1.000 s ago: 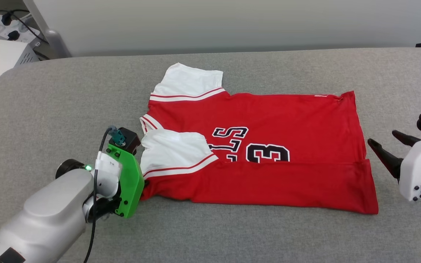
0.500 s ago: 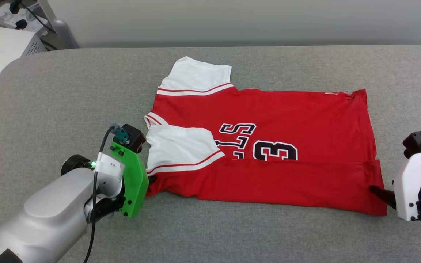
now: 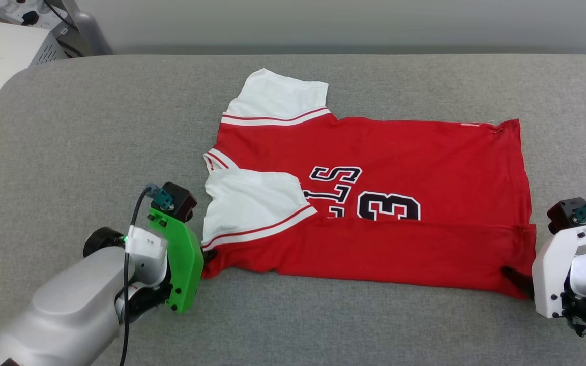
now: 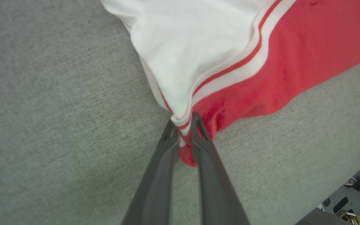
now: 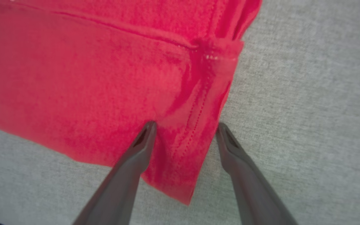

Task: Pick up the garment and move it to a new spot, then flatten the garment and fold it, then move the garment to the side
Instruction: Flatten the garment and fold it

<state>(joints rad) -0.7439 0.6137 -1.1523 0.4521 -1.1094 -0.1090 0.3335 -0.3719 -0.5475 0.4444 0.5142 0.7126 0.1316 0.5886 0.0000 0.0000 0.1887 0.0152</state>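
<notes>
Left gripper (image 4: 183,120) fingers stay pressed together, pinching the shirt (image 3: 374,152) at its near left corner under the folded-in sleeve (image 3: 252,203). Right gripper (image 5: 184,126) fingers, spread wide, have dropped from out beside the shirt onto its near right hem corner, one on cloth, one just off the edge. It looks set to grip for the next fold, with the shirt lying mid bench (image 3: 94,127), near strip already folded over. Count: one shirt, two white sleeves, two grippers, one bench.
</notes>
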